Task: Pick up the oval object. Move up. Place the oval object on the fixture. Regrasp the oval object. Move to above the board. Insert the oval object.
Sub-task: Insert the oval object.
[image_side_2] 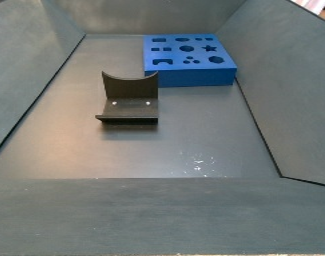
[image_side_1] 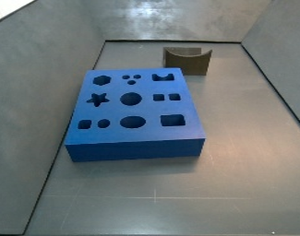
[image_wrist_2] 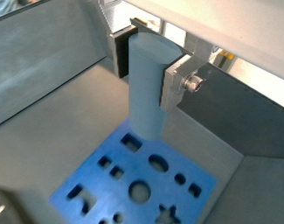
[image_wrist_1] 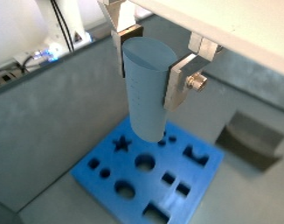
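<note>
Fingers [image_wrist_1: 176,77] are clamped on the oval object [image_wrist_1: 144,87], which hangs upright from the gripper [image_wrist_2: 150,66] in both wrist views, lower end pointing at the board [image_wrist_1: 150,179]. You're in the move-above-the-board step, heading for insertion: peg is clear of the board, well above it, and neither side view shows the arm at all, so you're high. Below, the board lies flat on the counter [image_side_1: 238,166], holes all open; oval slot [image_side_1: 131,121] is what you want, by my read, though another rounded hole sits near it. Centre the peg over that slot and match its long axis to the slot's before descending; keep it vertical, go slow, don't release early. Further off, the fixture [image_side_1: 186,59] stands empty, apart from the board.
</note>
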You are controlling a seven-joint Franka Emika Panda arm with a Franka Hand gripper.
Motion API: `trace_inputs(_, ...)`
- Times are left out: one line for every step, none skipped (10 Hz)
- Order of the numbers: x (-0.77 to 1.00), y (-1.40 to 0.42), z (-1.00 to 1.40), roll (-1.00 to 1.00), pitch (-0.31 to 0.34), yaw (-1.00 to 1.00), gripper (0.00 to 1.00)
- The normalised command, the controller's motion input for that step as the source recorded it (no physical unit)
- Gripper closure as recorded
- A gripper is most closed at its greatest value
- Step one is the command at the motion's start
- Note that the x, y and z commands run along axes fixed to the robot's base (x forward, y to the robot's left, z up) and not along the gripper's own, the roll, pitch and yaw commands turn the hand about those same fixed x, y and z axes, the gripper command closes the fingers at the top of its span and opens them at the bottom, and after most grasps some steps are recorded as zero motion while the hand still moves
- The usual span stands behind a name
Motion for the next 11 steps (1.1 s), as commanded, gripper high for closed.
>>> trace_inputs(0.6, -0.31, -1.0, 0.03, -0.03, -0.35, 1.0)
trace_inputs(0.79, 0.23, -0.87, -0.12, 0.083, 0.21, 1.0)
trace_inputs(0.47, 0.14, -0.81, -0.14, 0.071, 0.39, 1.0)
trace_inputs(0.07, 0.01, 0.0, -0.07, 0.063, 0.0, 1.0)
trace_inputs(0.0, 0.0, -0.02, 0.02, 0.0, 0.0, 1.0)
trace_inputs(-0.49, 0.0, -0.91, 0.0, -0.041, 0.25, 1.0)
trace_inputs(-0.45, -0.15, -0.99, 0.0, 0.0, 0.51, 1.0)
trace_inputs(-0.29, -0.17, -0.93, 0.0, 0.0, 0.43, 1.0)
trace_inputs(-0.25, -0.16, -0.6, 0.0, -0.033, 0.27, 1.0)
trace_inputs(-0.05, 0.0, 0.0, 0.0, 0.0, 0.04, 1.0)
trace_inputs(0.0, -0.04, -0.12, 0.0, 0.0, 0.0, 1.0)
